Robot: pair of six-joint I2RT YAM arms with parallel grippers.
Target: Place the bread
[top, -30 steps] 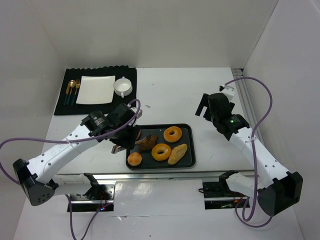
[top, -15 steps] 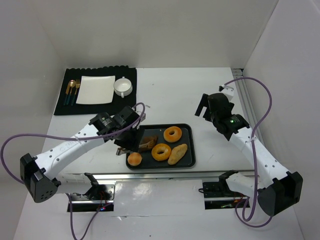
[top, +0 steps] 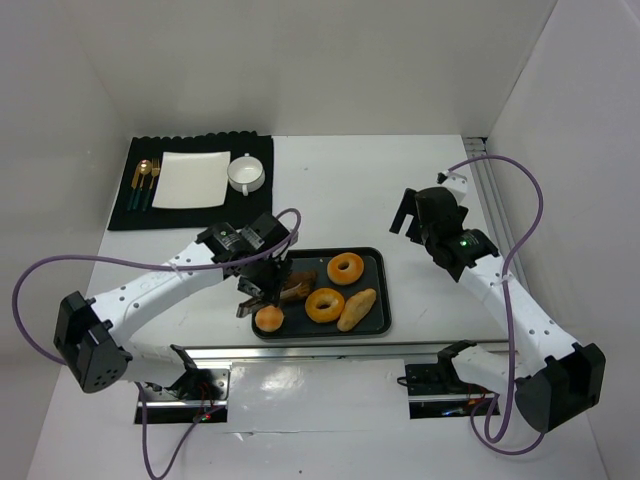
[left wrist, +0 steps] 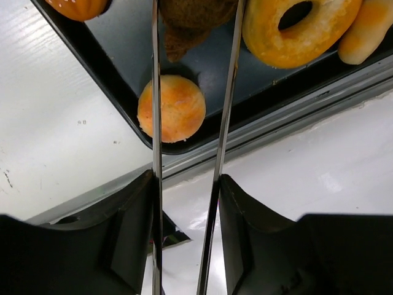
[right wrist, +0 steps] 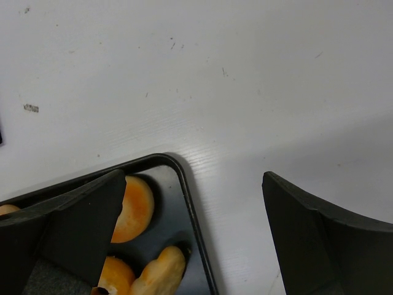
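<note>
My left gripper [left wrist: 186, 178] is shut on a pair of metal tongs [left wrist: 155, 123], whose two blades run up between its fingers. The blade tips sit against either side of a dark brown bread [left wrist: 195, 15] on the black tray [top: 375, 322]. In the top view this gripper [top: 262, 288] hangs over the tray's left half, by the brown bread [top: 297, 285]. A round bun [left wrist: 171, 109] lies just below the tips. Two ring doughnuts [top: 345, 268] [top: 323, 304] and a long roll [top: 355, 308] lie further right. My right gripper [right wrist: 194, 178] is open and holds nothing, above the table by the tray's far right corner.
A black mat [top: 125, 215] at the back left carries a white square plate [top: 190, 180], a white cup [top: 244, 173] and gold cutlery [top: 145, 180]. The table's front rail [left wrist: 276, 123] runs right beside the tray's near edge.
My left arm has moved lower over the tray. The tongs' blades have come closer together around the brown bread. The right arm has not moved.
</note>
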